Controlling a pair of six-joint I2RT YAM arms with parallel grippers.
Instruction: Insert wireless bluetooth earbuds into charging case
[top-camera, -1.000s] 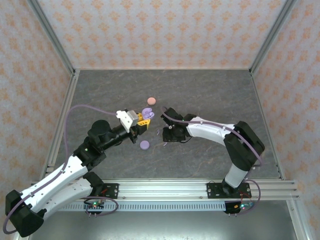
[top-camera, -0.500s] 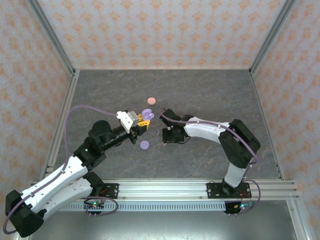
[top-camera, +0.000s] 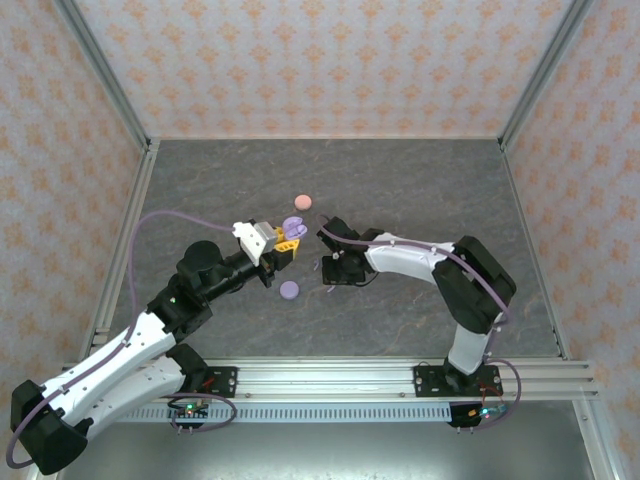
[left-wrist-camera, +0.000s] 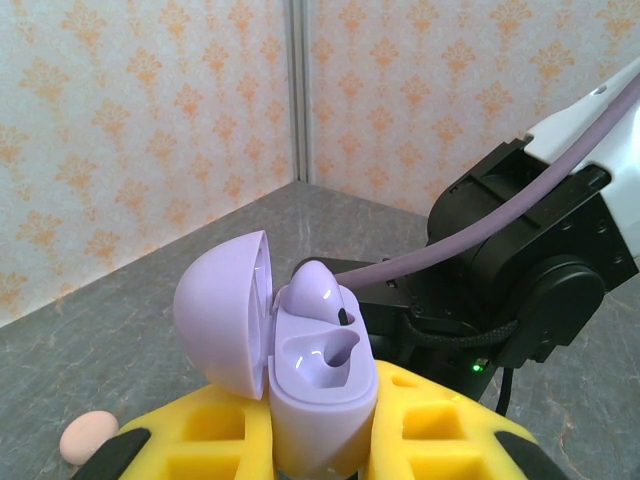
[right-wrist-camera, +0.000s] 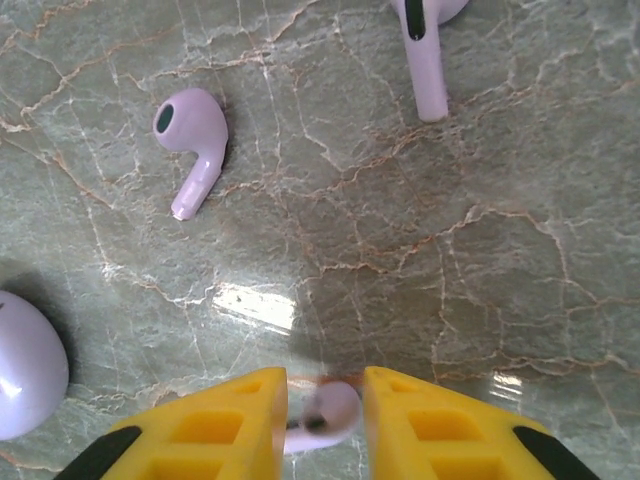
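Right wrist view: a lilac earbud (right-wrist-camera: 322, 415) sits not yet gripped between my right arm's yellow jaws, low against the marbled table (right-wrist-camera: 400, 260), its outline blurred. A second lilac earbud (right-wrist-camera: 192, 140) lies free on the table beyond it, and the stem of a third earbud (right-wrist-camera: 425, 65) juts in at the top edge. A round lilac puck (right-wrist-camera: 25, 365) rests at the lower left.

In the left wrist view, my left jaws are clenched on the open charging case (left-wrist-camera: 320, 390), its lid swung back to the left. One seated earbud (left-wrist-camera: 312, 295) already fills the far socket, while the near socket (left-wrist-camera: 335, 350) stands empty. From the top external view, the two arms meet near the table's middle, with a pink puck (top-camera: 302, 202) just beyond them.

To do this step well, I judge I should lift the bud straight up and check that it has not twisted in the grip. Then I should turn its stem to match the empty socket and lower it slowly. The shell looks rounded and slick, so a skewed approach could flick it out.
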